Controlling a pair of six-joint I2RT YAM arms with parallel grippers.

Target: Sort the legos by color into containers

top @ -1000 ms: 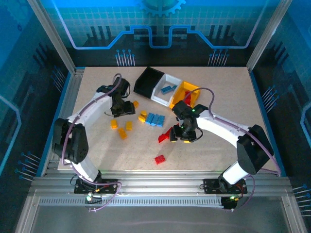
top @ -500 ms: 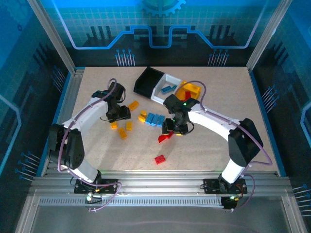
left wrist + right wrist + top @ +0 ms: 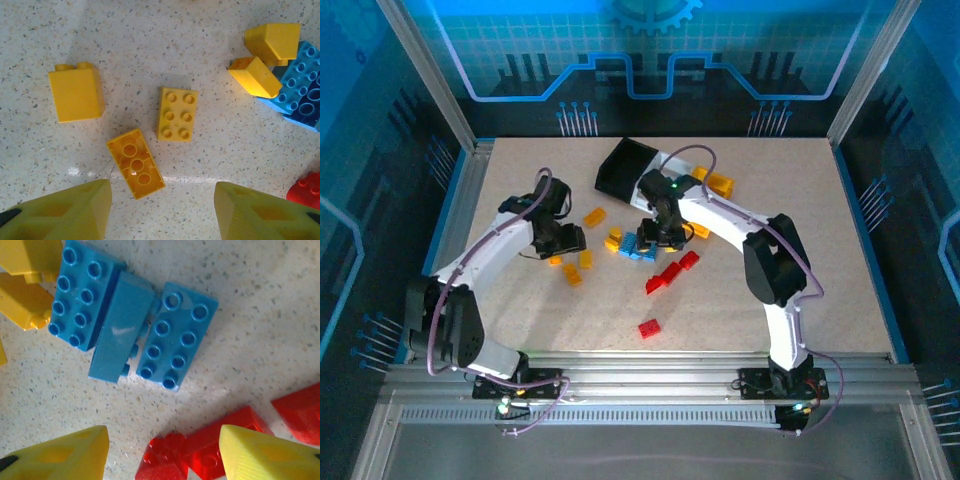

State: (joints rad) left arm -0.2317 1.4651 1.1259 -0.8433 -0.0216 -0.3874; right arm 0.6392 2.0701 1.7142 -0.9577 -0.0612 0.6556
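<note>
Okay, both arms are still moving over their piles and neither has anything in hand. The right gripper [image 3: 165, 452] has its jaws apart and empty, and so does the left gripper [image 3: 162, 205].

I'd say the right arm's step is picking a blue one. Three light blue legos [image 3: 120, 335] sit packed together ahead of the fingertips, not between them. The red bricks [image 3: 200, 447] are what lies right along the finger line, so closing here would grab the wrong colour. My plan is to push forward first, then drop onto the outer blue brick [image 3: 177, 340]. Its far long side is free, while the tipped-over one in the middle nearly touches its other side. I'd turn the wrist to pinch it across its short width and keep the fingers off the neighbour.

On the left, the upside-down yellow brick [image 3: 136, 162] is nearest, just ahead of the left finger, with the studs-up yellow brick [image 3: 176, 114] beside it. I'd shift left a touch before descending.

The black bin [image 3: 620, 168] and yellow bin [image 3: 718, 183] sit further back on the table. The right arm covers the white one between them, so I can't really tell what's in it.
</note>
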